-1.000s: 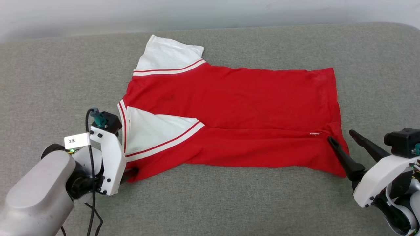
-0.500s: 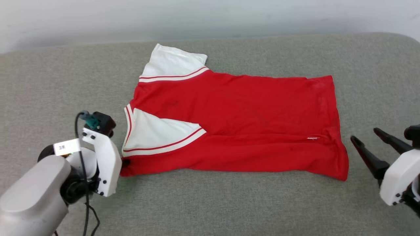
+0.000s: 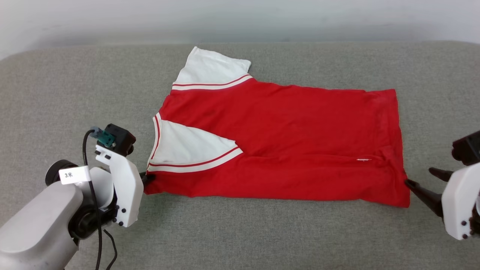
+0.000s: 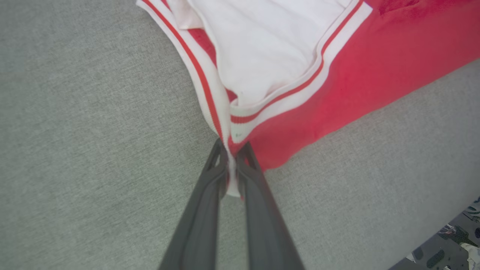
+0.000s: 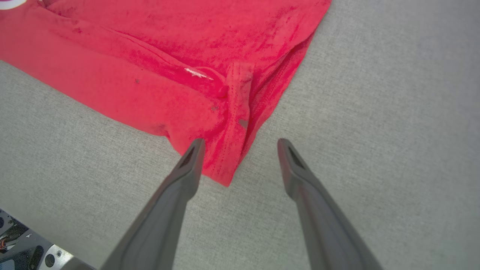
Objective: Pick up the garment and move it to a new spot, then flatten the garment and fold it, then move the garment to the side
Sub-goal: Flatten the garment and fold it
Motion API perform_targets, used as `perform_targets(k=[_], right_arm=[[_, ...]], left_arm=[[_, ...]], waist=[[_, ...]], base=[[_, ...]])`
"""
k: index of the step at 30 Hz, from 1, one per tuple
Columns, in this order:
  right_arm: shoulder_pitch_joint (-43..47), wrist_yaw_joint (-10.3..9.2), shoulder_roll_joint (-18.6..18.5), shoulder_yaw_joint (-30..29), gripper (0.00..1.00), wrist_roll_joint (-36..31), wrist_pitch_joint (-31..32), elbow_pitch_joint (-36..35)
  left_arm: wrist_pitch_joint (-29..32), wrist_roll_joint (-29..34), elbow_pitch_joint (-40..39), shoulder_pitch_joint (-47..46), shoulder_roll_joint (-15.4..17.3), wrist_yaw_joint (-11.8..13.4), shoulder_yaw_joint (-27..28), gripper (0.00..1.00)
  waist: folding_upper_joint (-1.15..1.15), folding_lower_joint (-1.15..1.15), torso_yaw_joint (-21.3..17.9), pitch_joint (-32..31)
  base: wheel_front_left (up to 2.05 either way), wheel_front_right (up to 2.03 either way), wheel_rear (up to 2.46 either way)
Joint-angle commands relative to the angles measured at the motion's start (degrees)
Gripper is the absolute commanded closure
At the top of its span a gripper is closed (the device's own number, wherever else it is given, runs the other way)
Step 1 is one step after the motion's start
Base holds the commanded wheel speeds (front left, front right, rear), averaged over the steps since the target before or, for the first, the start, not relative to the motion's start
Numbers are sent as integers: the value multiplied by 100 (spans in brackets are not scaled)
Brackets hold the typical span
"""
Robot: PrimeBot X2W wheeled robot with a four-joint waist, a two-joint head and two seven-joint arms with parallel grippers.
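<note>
Spreads under everything as one grey fabric-covered bench (image 3: 262, 232). Carries one garment (image 3: 292, 131), flat across the middle, collar end toward the robot's left and hem toward the right (plain red side up), with the near long edge folded over onto the body. Shows two white short sleeves, each trimmed in red-and-white stripe: far sleeve (image 3: 213, 71) spread outward, near sleeve (image 3: 187, 146) folded in over the red.

Counts two pincers. Left pincer (image 4: 232, 157): clamped together on the garment's near collar-side corner, striped trim pinched between the fingers. Right pincer (image 5: 240, 144): spread apart and empty, straddling the near hem corner; contact with the cloth impossible to tell.

Reads "3米" on one small white tag (image 3: 73, 174) fixed to the left arm's black cable.
</note>
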Motion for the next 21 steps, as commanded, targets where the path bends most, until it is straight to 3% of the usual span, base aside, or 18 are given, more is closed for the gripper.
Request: perform_targets(k=[1,13,17,18,19,20,21], right_arm=[[-141,-7,140,66,0,21,72,133],[-493,-6,763,910,0,-199,-115,1760],[-508,-5,786,1142,0,-135,-282,1994],[-527,-4,779,1227,12,-91,-327,2041],[-547,-4,777,1283,60,-37,-419,2058],[-590,-4,760,1309,100,6,-513,2067],[-622,-4,725,1341,100,52,-592,2072]], left_arm=[[-27,47,-67,20,-21,54,-26,100],[-116,243,-209,-143,-105,162,-67,100],[-160,221,-181,-74,-92,184,-56,100],[-173,216,-173,-46,-84,189,-50,100],[-199,197,-160,-17,-78,191,-45,100],[-216,185,-147,11,-73,200,-43,100],[-236,165,-137,39,-67,206,-40,100]], waist=[[0,0,34,87],[0,0,171,436],[0,0,159,441],[0,0,148,433],[0,0,134,420],[0,0,119,400],[0,0,104,370]], base=[[0,0,0],[0,0,0],[0,0,0],[0,0,0],[0,0,0],[0,0,0],[0,0,0]])
